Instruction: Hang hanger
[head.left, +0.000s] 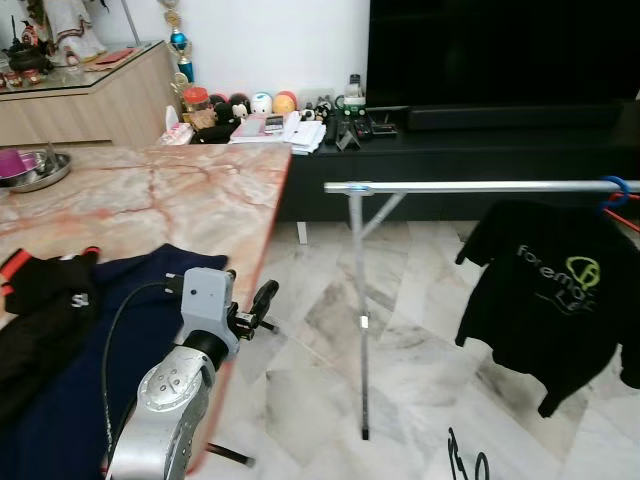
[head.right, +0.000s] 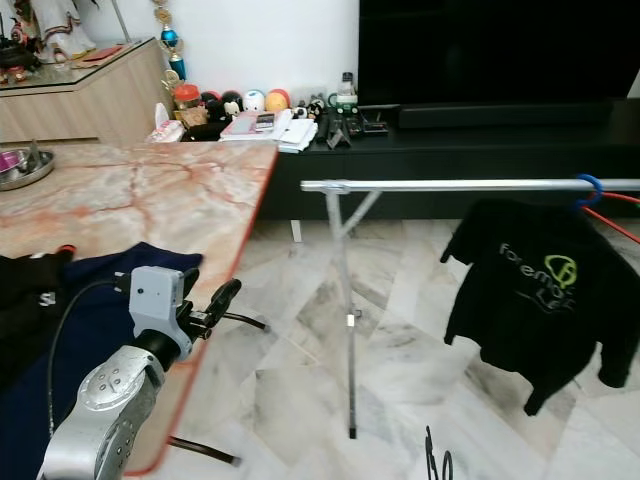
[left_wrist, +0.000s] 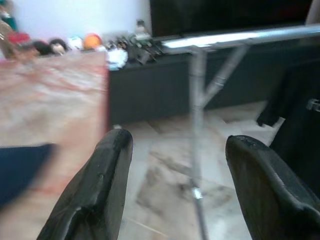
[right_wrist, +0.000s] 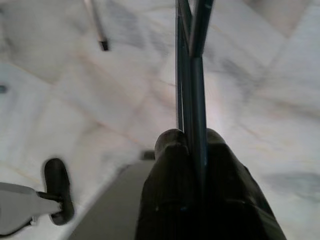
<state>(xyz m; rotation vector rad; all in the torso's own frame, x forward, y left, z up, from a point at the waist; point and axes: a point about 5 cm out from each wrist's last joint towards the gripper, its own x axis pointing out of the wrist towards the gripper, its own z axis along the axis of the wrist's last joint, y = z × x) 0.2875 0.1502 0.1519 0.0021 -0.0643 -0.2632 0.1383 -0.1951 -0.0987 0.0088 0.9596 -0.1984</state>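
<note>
A silver clothes rail (head.left: 470, 187) stands on the marble floor to the right of the table. A black T-shirt (head.left: 560, 290) hangs from its right end on a blue hanger hook (head.left: 614, 190). My right gripper (right_wrist: 192, 145) is shut on the thin bars of a dark hanger (right_wrist: 195, 75), held low over the floor. The hanger's top (head.left: 467, 458) pokes up at the bottom edge of the head view. My left gripper (head.left: 262, 300) hovers open at the table's right edge, with nothing between its fingers (left_wrist: 107, 170), and points towards the rail (left_wrist: 235, 37).
A dark blue garment (head.left: 120, 330) and a black one (head.left: 40, 300) lie on the marble table (head.left: 180, 190). A metal bowl (head.left: 35, 170) sits at its far left. A black TV cabinet (head.left: 450, 150) with small toys lines the back wall. The rack's leg (head.left: 362, 330) stands mid-floor.
</note>
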